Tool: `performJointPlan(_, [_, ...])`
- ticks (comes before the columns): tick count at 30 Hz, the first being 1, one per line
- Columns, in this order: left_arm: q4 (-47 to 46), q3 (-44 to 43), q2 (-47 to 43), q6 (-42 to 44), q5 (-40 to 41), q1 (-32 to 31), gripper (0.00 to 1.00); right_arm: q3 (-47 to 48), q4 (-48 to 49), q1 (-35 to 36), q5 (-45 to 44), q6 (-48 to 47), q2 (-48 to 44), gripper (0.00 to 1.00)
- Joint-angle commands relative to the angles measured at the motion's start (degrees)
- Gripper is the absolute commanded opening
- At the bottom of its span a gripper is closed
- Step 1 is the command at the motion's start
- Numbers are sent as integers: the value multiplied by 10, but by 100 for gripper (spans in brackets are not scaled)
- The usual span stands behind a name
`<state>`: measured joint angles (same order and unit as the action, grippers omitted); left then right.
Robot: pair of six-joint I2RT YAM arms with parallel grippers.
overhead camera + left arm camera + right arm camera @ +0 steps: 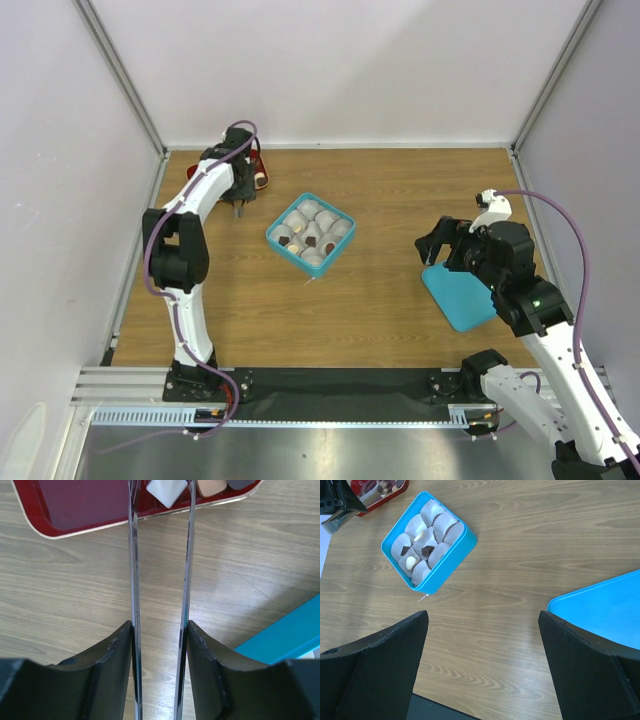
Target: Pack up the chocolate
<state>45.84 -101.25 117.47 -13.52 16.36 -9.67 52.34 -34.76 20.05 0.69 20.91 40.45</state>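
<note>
My left gripper [160, 625] is shut on a pair of thin metal tongs [134, 570] at the back left [240, 200]. The tong blades reach over the red tray [75, 510]. A white piece [167, 491] lies between their tips, and I cannot tell if it is pinched. A tan chocolate [212, 486] and a dark one [242, 482] lie beside it. The teal box [440, 567] of white paper cups holds several pieces, among them a dark chocolate [426, 551]. My right gripper [482, 617] hangs open over bare wood, right of the box [275, 235].
The teal lid [460, 295] lies flat under my right arm, its corner in the right wrist view [605, 607]. The red tray [258, 170] sits against the back left corner. White walls and metal posts close in the table on three sides.
</note>
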Motion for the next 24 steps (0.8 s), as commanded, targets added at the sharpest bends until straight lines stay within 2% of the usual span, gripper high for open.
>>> performJointPlan(1, [-15,-3,-4,-5,6,15,49,0,24,-1,-6,-3,-3,99])
performJointPlan(24, [11,-16,-2,1,-29,31,45,-7,29,-2,-6,0,-6,99])
